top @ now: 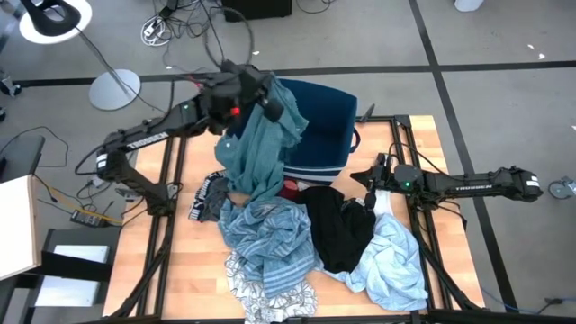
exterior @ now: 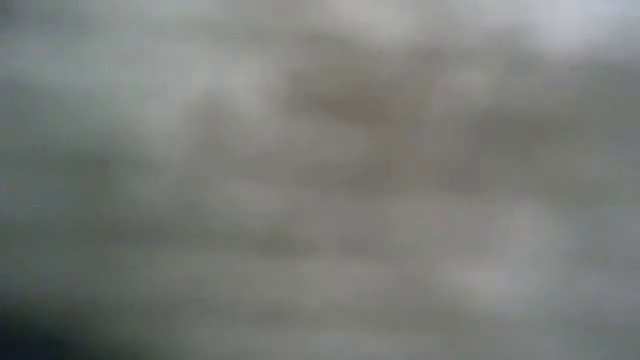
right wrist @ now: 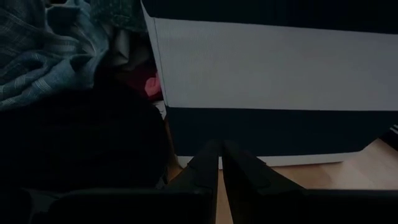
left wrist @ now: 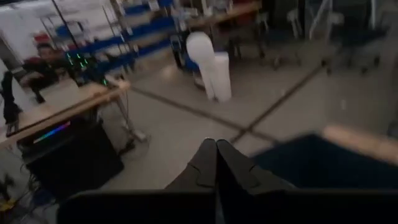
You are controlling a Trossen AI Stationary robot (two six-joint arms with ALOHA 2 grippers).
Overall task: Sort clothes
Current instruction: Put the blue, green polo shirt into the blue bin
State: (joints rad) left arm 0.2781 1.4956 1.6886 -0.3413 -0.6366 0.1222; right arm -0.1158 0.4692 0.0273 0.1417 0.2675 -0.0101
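Observation:
My left gripper (top: 273, 106) is raised over the left rim of the dark blue bin (top: 322, 126) and is shut on a teal garment (top: 256, 148). In its wrist view the fingers (left wrist: 216, 152) meet and no cloth shows. On the table lie a blue-striped garment (top: 270, 236), a black one (top: 337, 227), a pale blue one (top: 393, 263), a leaf-print one (top: 270, 290) and a small red one (top: 290, 189). My right gripper (top: 372, 180) is shut and empty, low beside the bin's right front corner, and it faces the bin's white-banded wall (right wrist: 267, 68). My left gripper holds the teal garment by its top end (top: 286, 101); the gripper hides the place of contact in the high view, and the wrist view shows no cloth. The garment hangs down along the bin's left wall. Its lower end (top: 255, 187) rests on the pile.
A dark patterned cloth (top: 207, 196) lies at the pile's left. A white cloth (top: 384, 205) lies under the right arm. The low view is filled by a grey blur. Bare wood (top: 193, 261) shows at the table's near left. A person sits in the room beyond (left wrist: 43, 59).

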